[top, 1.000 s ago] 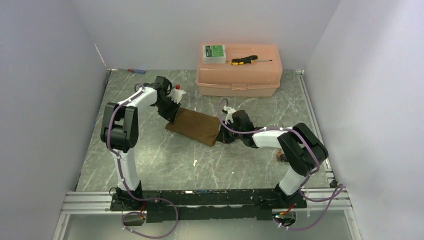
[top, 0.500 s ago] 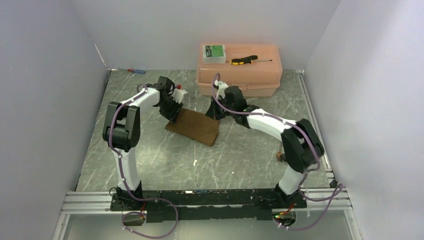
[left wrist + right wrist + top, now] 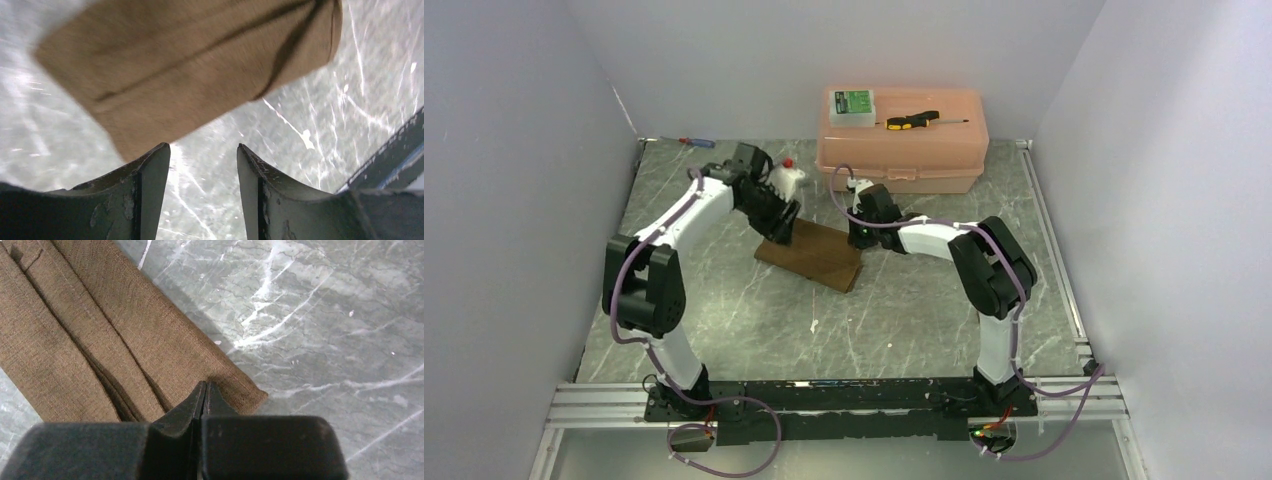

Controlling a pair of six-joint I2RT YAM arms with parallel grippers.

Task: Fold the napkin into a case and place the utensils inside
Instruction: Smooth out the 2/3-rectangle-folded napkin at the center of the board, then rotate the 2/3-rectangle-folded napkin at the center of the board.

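Since half a second ago both arms have shifted: the left arm has stretched further over the table (image 3: 724,300), and the right arm has moved to the far right corner of the cloth, which lies where it did. The box stands at the far edge with its lid down. The napkin (image 3: 812,256) lies mid-table, folded into a slanted rectangle with long creases running down it. The left gripper (image 3: 202,149) hangs over its far left corner with its fingers well apart and only marble between them; one tip is just beside the cloth's corner. The right gripper (image 3: 204,386) sits at the far right corner with its fingers pressed together and no gap; whether they nip any cloth I cannot tell. On the lid lie a small clear case with a green label (image 3: 851,105) and a yellow-and-black screwdriver (image 3: 910,120). A blue-and-red screwdriver (image 3: 696,142) lies by the far left wall.
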